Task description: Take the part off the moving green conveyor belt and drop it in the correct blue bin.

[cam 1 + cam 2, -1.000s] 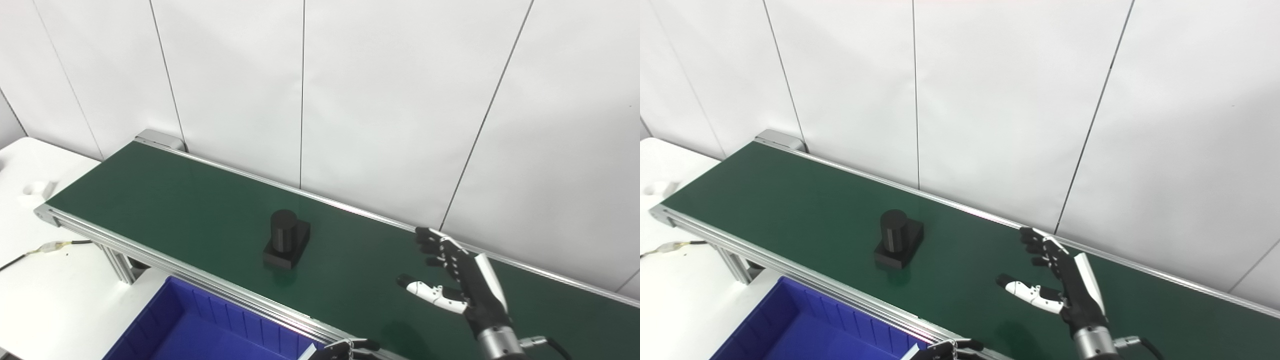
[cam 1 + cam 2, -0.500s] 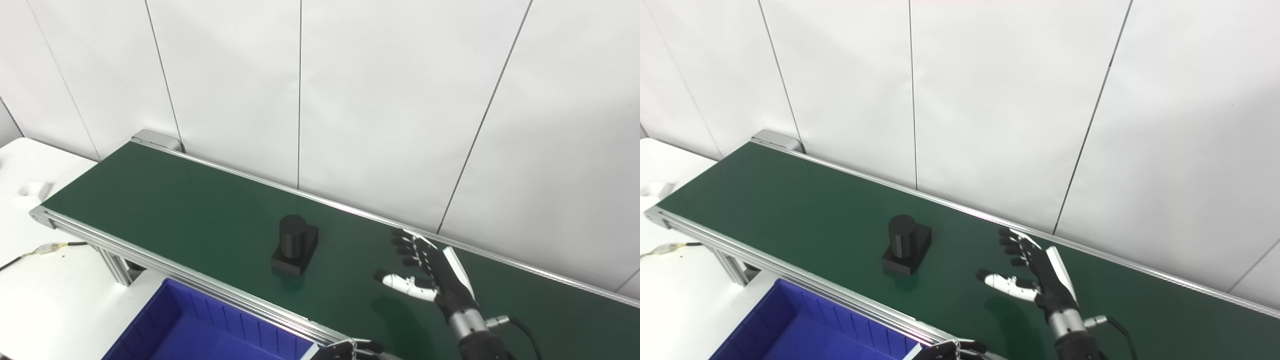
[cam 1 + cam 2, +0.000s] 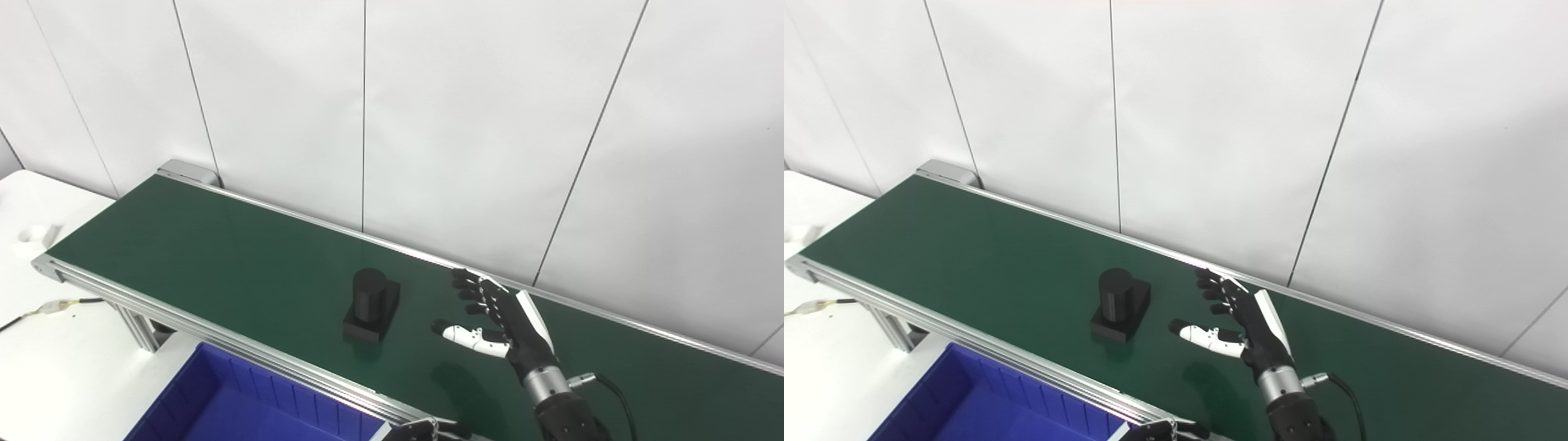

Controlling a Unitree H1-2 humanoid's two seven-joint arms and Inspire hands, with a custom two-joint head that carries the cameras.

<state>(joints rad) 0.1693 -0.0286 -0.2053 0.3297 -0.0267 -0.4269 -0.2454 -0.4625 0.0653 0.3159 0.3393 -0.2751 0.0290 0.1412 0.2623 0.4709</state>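
A black part (image 3: 371, 303), an upright cylinder on a flat rectangular base, rides on the green conveyor belt (image 3: 202, 245) near its middle. My right hand (image 3: 499, 318) is open above the belt just right of the part, fingers spread, thumb pointing toward it, a small gap between them. It holds nothing. Only the fingertips of my left hand (image 3: 429, 430) show at the bottom edge, and I cannot tell how they stand. A blue bin (image 3: 245, 410) sits below the belt's near rail at the bottom left.
The belt runs diagonally from upper left to lower right, with aluminium rails (image 3: 184, 321) on both sides and a white panelled wall close behind. A white table (image 3: 55, 361) with a cable (image 3: 55, 303) lies at the left.
The part has travelled right along the belt. My right hand has moved left and farther over the belt toward the part, staying open. The view has shifted slightly.
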